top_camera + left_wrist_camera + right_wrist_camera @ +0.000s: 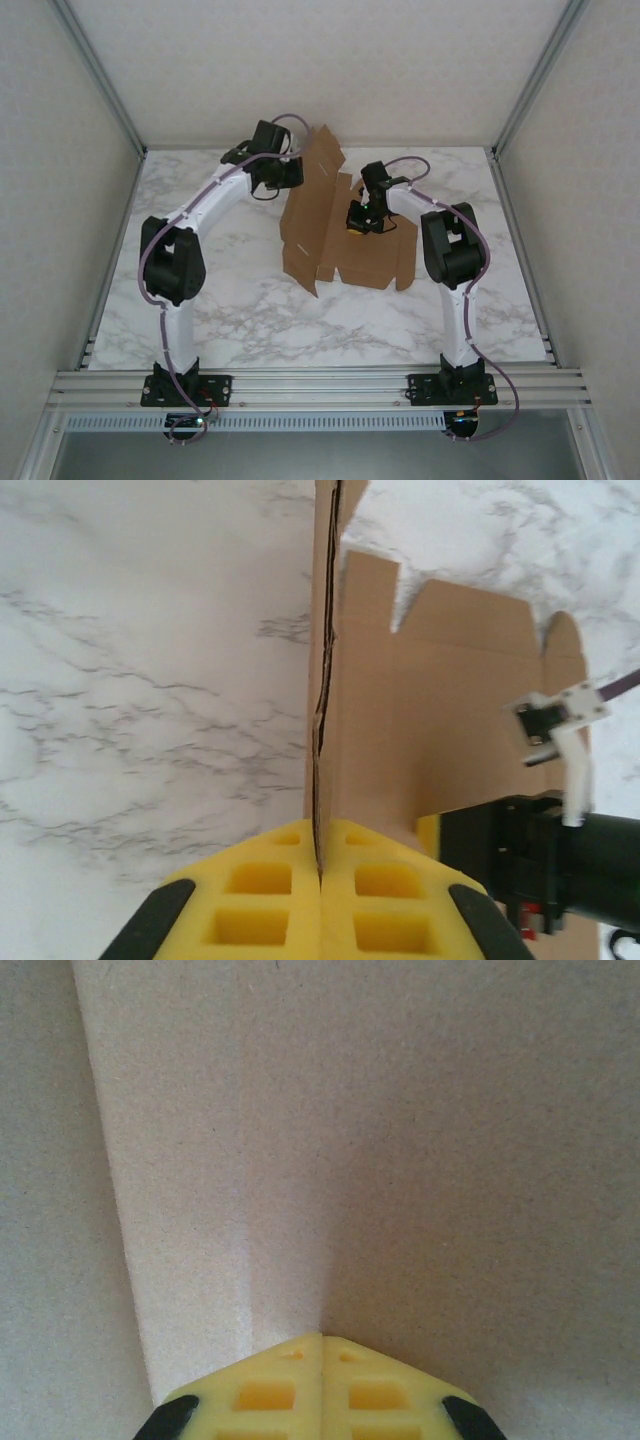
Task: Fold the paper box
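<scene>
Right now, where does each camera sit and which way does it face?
Top external: above, behind the bases, looking down on table, both arms, paper box.
Left wrist: looks along the left gripper, shut on a raised flap edge.
Right wrist: right gripper shut, close up on cardboard.
Shared: top and left wrist both show that flap.

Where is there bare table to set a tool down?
Free: the near strip of table between the paper box and the arm bases, and the far right corner behind the right arm. Crowded: the far middle, around the box and the left arm.
</scene>
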